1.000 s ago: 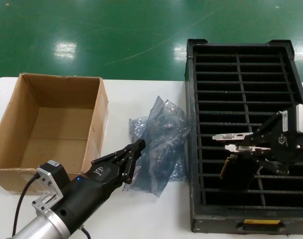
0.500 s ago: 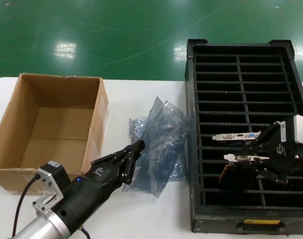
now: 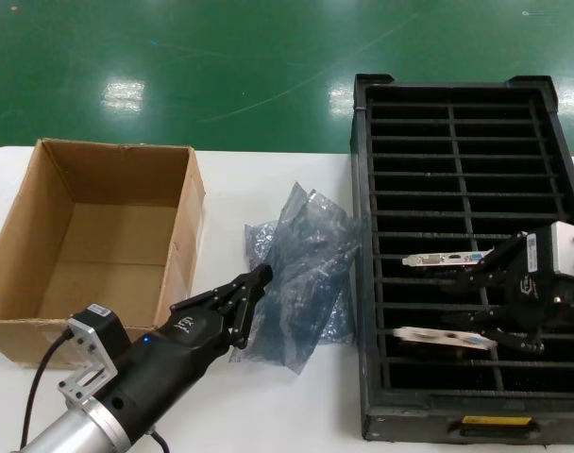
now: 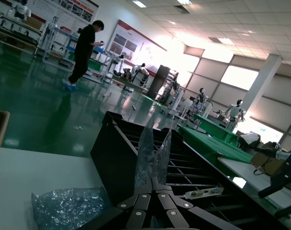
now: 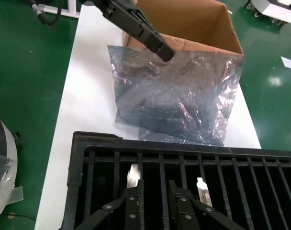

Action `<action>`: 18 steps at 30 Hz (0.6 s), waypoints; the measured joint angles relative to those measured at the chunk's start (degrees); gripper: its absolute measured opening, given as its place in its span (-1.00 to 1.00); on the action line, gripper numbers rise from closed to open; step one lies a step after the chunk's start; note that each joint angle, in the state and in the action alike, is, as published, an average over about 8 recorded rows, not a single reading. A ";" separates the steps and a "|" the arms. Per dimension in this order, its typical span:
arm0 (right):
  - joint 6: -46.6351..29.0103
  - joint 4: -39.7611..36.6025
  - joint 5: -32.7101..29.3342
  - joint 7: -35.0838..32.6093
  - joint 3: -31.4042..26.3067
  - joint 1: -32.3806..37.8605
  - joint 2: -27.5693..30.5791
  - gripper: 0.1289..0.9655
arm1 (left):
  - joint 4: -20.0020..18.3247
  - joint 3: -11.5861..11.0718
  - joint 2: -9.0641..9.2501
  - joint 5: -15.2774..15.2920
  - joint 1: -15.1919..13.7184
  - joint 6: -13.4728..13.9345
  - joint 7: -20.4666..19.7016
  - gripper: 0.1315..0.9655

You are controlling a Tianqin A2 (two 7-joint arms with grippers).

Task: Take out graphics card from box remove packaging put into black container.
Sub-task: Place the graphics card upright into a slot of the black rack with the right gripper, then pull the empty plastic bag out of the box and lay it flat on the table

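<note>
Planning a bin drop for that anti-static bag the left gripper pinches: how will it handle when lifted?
The anti-static bag looks thin and crinkled, so it is probably floppy and light. Held at one edge by the left gripper, it likely droops. Its shiny film may slip.

Little could be read. The left gripper (image 3: 260,275) carried a small white logo mark on its black body, and the right gripper (image 3: 476,311) bore a similar one, neither clear enough to spell out. The yellow label (image 3: 496,421) on the black container's (image 3: 362,245) near end held print too small to read. Wall posters (image 4: 131,40) in the left wrist view were illegible.
</note>
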 joint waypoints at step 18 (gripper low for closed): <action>6.91 5.85 -6.37 6.96 3.31 0.14 -2.77 -0.19 | 0.06 1.89 0.03 1.44 -1.78 -5.48 -5.54 -0.98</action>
